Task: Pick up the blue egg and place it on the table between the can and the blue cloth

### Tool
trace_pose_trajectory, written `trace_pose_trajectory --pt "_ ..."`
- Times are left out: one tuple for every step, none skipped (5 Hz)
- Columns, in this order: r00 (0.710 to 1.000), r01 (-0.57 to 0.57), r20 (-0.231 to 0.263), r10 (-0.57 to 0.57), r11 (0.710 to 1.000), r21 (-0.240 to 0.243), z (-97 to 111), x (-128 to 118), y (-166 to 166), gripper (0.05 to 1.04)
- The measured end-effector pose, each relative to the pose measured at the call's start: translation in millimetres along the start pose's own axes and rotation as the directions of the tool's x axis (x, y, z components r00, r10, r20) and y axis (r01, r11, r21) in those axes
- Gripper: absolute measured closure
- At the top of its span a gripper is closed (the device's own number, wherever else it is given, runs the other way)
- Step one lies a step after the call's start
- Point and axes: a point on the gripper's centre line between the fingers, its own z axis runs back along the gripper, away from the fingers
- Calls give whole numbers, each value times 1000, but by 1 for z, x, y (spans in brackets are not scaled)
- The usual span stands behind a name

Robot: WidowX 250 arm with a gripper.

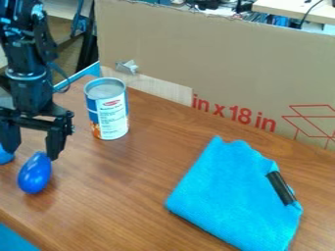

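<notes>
The black gripper (34, 143) hangs down at the left of the camera view, open, its two fingers spread apart. Just below it, close to the right fingertip, is a shiny blue egg-shaped object (35, 173); whether they touch I cannot tell. Part of another blue object (5, 156) shows at the left edge, beside the left finger. A can (112, 116) with a white and blue label stands upright to the right of the gripper. Farther right, a folded bright blue cloth (237, 198) lies on the table, with a short black cylindrical object (281, 188) on its right side.
The brown wooden table (124, 191) has its near edge at the lower left. A tall cardboard panel (216, 54) with red print stands along the back. Something blue (14, 240) lies beyond the table edge at the bottom left corner.
</notes>
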Motion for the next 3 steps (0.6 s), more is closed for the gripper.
trace_pose_trajectory --pt "999 -28 -21 28 1000 4 -17 5 4 83" --pt "997 -53 -47 55 998 35 -41 10 16 83" --pt "996 -59 -63 61 998 39 -60 14 15 121"
